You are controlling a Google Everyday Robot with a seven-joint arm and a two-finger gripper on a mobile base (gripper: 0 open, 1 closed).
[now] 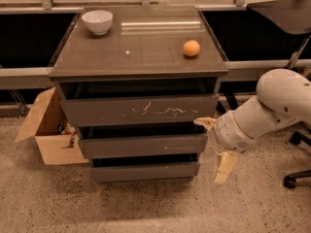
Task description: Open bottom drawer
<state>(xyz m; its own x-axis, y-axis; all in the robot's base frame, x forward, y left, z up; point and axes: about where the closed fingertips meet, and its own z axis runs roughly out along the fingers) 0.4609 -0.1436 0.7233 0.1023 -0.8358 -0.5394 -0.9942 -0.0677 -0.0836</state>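
Gripper (215,145): hovering low at the right, jaws standing wide apart.
Bottom drawer (146,171): lying just left of the lower jaw.

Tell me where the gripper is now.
Camera view: the gripper, open, is right of the drawer cabinet, beside the right end of the middle drawer, slightly above the bottom drawer.
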